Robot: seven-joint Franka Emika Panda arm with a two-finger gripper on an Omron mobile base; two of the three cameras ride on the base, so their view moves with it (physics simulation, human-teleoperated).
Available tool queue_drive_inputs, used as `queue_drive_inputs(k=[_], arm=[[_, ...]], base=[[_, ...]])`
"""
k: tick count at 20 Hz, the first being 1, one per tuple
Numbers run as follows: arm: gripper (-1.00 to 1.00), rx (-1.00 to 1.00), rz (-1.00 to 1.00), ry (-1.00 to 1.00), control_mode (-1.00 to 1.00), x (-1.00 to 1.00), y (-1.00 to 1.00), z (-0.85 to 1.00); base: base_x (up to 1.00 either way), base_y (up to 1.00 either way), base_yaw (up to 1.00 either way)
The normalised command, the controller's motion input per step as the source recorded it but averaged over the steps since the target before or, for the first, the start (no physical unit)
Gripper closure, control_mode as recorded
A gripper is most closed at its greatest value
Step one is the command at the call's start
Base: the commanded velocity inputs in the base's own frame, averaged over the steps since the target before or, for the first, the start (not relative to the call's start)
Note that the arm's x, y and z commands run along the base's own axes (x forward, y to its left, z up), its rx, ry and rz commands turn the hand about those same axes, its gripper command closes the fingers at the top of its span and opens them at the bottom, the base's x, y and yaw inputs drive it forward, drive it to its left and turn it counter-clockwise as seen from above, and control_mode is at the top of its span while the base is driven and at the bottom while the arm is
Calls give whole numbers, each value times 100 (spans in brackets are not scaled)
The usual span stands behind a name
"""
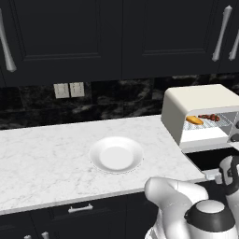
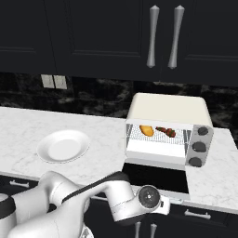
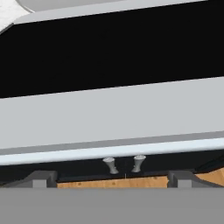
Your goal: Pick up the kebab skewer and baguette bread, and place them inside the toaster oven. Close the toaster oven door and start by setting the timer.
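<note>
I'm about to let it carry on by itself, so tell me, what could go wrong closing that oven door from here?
The door lies fully open, flat over the counter edge, and the open gripper sits low beneath its handle. A lift from there might slip off the bar, letting the door drop back.

The bread and skewer rest on the rack; a hard shut could jolt them.

The knobs are close together, so the wrong one might get turned.

You get even, soft rendered light with no blur or edge warping. The marble counter (image 1: 46, 154) and white plate (image 1: 116, 154) read bright, while the black cabinets (image 2: 93, 32) swallow detail, with faint shadow only.
</note>
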Motion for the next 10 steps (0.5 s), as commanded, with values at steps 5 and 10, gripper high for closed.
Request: queue_drive_inputs(k=[5, 10], arm=[[-100, 0, 0, 0, -100, 28, 0, 0], [-100, 1, 0, -2, -100, 9, 1, 0]], base=[[0, 0, 0], [0, 0, 0]])
